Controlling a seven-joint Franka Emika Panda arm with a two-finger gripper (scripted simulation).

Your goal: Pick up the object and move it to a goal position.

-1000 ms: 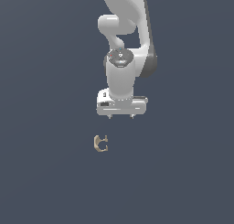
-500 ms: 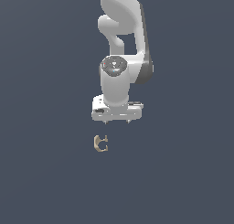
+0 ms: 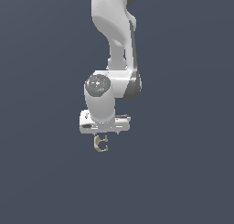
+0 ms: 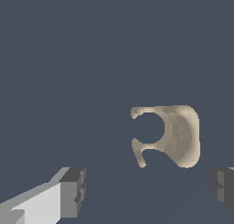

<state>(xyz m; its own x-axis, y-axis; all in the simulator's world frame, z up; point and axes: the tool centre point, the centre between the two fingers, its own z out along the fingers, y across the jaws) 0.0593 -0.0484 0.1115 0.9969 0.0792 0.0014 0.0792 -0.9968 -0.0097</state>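
The object (image 3: 100, 144) is a tiny tan C-shaped hooked piece lying on the dark flat surface. In the exterior view it sits just below the white gripper (image 3: 104, 129), whose hand hangs right over it. The wrist view shows the object (image 4: 176, 134) large, its curved prong pointing away from the thick back. Both dark-padded fingertips (image 4: 73, 191) stand wide apart at either side, with the object lying beyond them and nothing held. The gripper (image 4: 148, 191) is open.
Only the white arm (image 3: 114, 45) rises above the plain dark grey surface. No other objects, containers or edges show in either view.
The arm has come down and shifted toward the exterior view's left, bringing the gripper from well above and beside the object to just over it. The object has not moved.
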